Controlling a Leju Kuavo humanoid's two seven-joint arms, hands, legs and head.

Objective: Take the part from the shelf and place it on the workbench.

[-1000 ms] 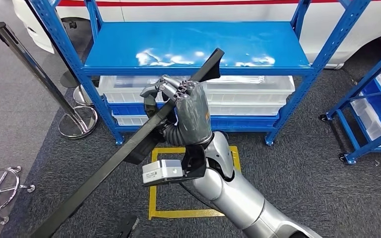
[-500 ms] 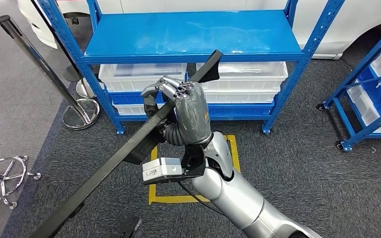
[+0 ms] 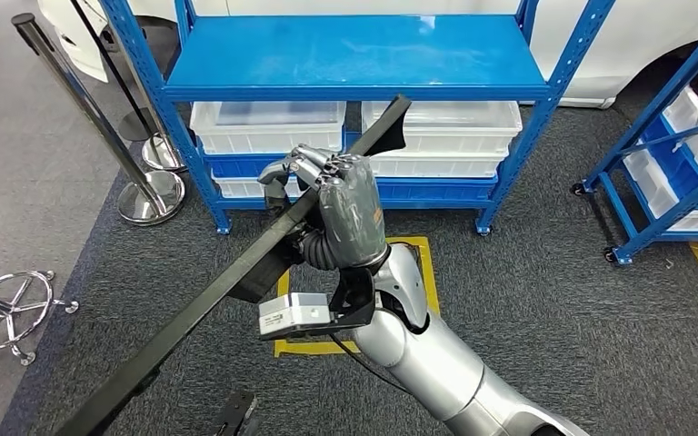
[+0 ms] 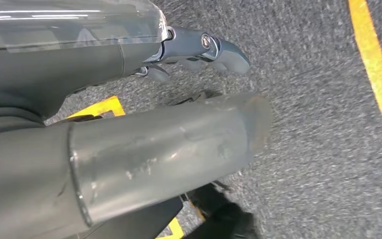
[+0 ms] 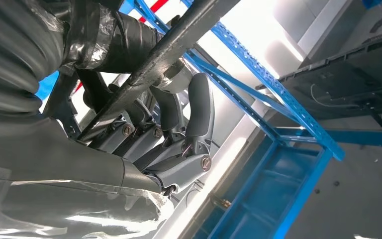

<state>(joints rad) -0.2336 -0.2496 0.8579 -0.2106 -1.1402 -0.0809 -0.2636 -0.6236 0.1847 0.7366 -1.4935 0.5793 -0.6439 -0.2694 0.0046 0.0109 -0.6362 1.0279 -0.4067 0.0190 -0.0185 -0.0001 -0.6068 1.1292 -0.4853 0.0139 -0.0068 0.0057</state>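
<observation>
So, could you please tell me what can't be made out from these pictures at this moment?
- The long black part: its lower end is cut off by the head view's bottom edge.
- The right hand: its fingers wrap the part, so its palm side is hidden in the head view.
- The left hand: in the left wrist view its thick thumb covers much, though I can tell that it is open.
- The workbench: I cannot place it.

Your head view high up, looking down at the blue shelf (image 3: 354,59); both wrist views very close, the right one sharing that shelf (image 5: 258,69).
</observation>
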